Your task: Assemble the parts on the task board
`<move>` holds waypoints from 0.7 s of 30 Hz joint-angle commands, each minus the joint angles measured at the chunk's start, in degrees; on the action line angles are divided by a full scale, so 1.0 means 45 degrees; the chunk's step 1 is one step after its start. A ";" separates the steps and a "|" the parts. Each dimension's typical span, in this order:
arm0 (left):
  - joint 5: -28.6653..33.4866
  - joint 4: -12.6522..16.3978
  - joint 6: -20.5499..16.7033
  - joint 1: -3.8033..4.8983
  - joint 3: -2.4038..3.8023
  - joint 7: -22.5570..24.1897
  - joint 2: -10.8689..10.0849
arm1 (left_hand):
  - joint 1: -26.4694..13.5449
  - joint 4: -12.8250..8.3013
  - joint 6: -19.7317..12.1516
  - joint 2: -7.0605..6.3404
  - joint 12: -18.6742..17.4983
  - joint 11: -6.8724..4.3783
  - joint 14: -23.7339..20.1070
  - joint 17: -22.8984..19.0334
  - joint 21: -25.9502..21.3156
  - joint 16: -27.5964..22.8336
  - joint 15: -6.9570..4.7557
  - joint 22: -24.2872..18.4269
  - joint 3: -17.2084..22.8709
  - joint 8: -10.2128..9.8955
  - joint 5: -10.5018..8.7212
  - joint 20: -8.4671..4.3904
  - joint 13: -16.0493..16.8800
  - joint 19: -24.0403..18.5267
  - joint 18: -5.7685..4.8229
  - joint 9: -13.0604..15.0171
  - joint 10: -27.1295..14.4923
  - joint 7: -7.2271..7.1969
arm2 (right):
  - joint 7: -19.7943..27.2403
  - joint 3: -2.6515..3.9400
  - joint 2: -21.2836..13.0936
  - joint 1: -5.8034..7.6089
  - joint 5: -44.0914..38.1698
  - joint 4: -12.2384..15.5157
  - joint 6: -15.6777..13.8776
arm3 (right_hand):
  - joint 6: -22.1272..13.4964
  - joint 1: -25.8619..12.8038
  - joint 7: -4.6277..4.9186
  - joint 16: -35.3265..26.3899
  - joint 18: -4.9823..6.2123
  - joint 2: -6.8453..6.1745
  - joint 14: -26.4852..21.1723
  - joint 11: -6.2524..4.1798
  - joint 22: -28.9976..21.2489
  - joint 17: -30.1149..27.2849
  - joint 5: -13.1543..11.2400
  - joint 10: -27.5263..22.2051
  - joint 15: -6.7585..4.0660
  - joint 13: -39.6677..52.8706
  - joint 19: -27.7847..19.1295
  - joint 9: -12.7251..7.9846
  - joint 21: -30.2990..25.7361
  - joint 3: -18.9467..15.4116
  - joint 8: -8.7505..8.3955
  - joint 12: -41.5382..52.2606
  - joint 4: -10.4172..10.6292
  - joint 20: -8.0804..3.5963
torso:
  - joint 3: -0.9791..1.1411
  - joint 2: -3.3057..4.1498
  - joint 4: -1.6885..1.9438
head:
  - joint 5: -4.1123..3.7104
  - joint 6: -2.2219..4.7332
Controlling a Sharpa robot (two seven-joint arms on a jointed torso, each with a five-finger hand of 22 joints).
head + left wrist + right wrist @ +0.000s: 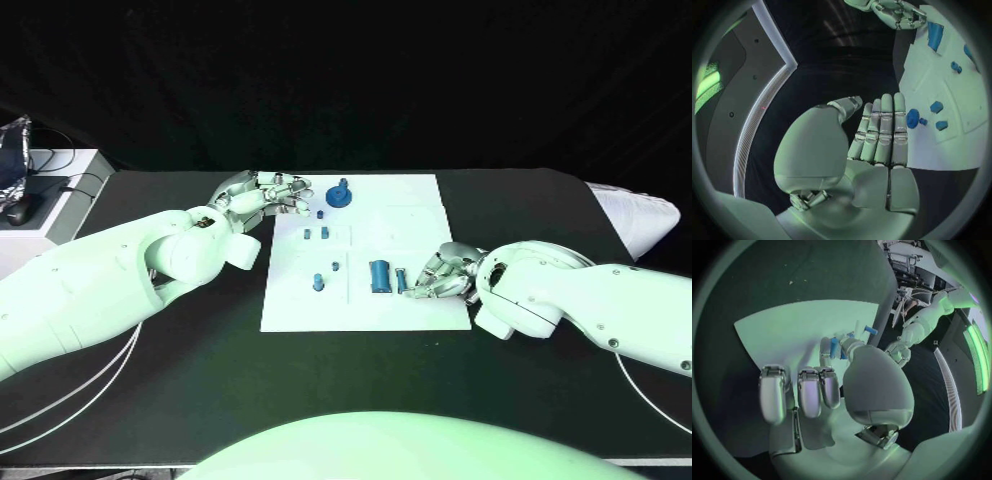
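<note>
While the blue cylindrical part (381, 275) lies on the white rectangular task board (418, 220) near its right edge, long axis running near to far, we see the right hand (441, 271) just beside it, fingers curled; whether they touch it we cannot tell. The left hand (267, 192) hovers over the board's far-left corner, fingers straight and together, holding nothing.

The right hand (444, 272) covers the board's (418, 300) right edge; whether its fingers touch the blue cylinder (381, 276) is too small to tell.
</note>
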 commanded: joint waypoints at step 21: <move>0.0049 -0.0033 0.0226 -0.0003 0.0011 0.0061 0.0030 | -0.0051 0.0070 -0.0040 0.0090 -0.0079 0.0014 0.0088 0.0035 -0.0093 -0.0057 -0.0011 -0.0024 0.0005 -0.0071 0.0059 0.0036 0.0017 0.0101 0.0026 -0.0015 -0.0061 0.0020 | -0.0396 0.0000 0.0481 -0.0212 -0.0468 -0.0589 -0.0486 | -0.0003 0.0392 -0.0153 0.0033 -0.0166 0.0804 0.1249 -0.0217 0.3076 0.2907 0.0157 0.1292 -0.0203 0.3269 0.1135 0.0138 0.0057 0.0360 0.0402 0.0178 0.0153 -0.0168 | 0.0003 0.0006 -0.0016 | 0.0044 -0.0032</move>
